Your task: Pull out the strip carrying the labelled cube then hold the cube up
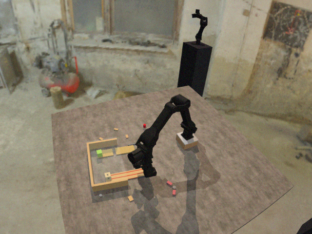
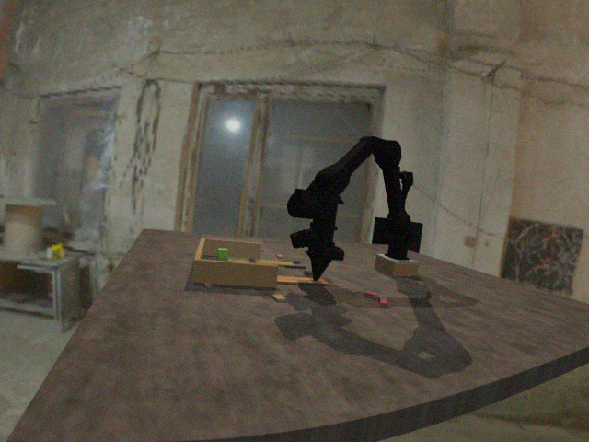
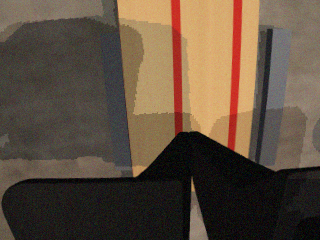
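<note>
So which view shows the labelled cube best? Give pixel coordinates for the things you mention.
Top: it shows the marked faces of the labelled cube (image 1: 107, 176) at the end of the red-striped strip (image 1: 127, 173) (image 2: 299, 280) (image 3: 207, 65). Exterior hides the cube, likely behind the tray wall (image 1: 110, 185) (image 2: 235, 275); wrist shows only strip, no cube.

From here I see stained, peeling walls (image 1: 130, 68) (image 2: 285, 57), framed windows (image 1: 143, 16) (image 2: 318, 166) and a dusty floor (image 1: 30, 141) (image 2: 28, 343).

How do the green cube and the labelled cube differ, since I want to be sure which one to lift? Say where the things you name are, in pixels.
The green cube (image 1: 99, 153) (image 2: 222, 253) is plain green; the labelled cube (image 1: 107, 176) is cream with dark marks. The green cube goes with a strip broken by a gap, the labelled cube with a red-lined strip. Both sit inside the tray (image 1: 90, 166) (image 2: 235, 274).
</note>
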You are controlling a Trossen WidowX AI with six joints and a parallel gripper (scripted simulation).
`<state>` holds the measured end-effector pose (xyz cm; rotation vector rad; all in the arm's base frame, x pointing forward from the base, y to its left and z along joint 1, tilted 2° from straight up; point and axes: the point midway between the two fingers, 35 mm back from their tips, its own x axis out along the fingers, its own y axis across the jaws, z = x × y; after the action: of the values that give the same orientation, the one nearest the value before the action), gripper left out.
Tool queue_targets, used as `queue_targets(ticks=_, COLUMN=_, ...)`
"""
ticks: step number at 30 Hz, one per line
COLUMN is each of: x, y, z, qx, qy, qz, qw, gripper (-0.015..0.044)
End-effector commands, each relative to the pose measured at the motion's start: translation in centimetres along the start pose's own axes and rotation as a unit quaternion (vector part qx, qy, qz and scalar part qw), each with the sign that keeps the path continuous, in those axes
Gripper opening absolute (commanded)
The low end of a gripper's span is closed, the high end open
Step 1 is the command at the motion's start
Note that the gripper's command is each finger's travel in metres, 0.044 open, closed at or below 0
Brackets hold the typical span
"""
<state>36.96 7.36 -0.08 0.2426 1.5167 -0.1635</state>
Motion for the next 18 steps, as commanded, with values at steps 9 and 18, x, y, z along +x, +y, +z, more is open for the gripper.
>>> queue_targets(ticks=9, x=0.6, y=-0.1, z=-2.6, qx=-0.001, qy=0.013, qz=-0.005, qw=1.0, gripper=0.0)
queue_targets(ticks=18, x=0.6, y=-0.1, z=-4.0, qx=-0.001, qy=0.013, qz=-0.004, qw=1.0, gripper=0.0)
